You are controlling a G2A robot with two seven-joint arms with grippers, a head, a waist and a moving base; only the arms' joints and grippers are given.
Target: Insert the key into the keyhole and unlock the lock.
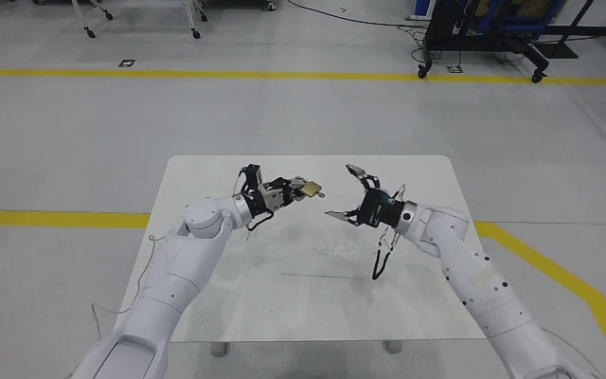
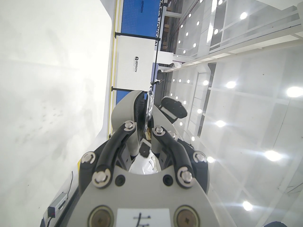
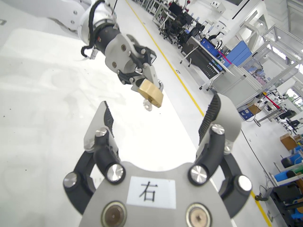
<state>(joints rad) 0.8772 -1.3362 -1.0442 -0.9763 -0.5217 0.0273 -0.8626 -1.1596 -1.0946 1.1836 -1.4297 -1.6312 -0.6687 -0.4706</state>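
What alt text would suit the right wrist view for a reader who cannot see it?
The left gripper holds a brass padlock above the white table, a round-headed silver key projecting from its base. The open right gripper faces it, not touching.

white table (image 1: 312, 303) on grey floor (image 1: 95, 142) (yellow line (image 1: 284, 74) behind).

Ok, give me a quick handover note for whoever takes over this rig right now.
The left gripper is shut on the padlock, held up over the table.
The right gripper is open and empty, facing the padlock across a gap.
The key sits in the keyhole, head sticking out.
Done: insertion. Left: grip the key head and turn it to unlock. Whether the shackle has released cannot be told.
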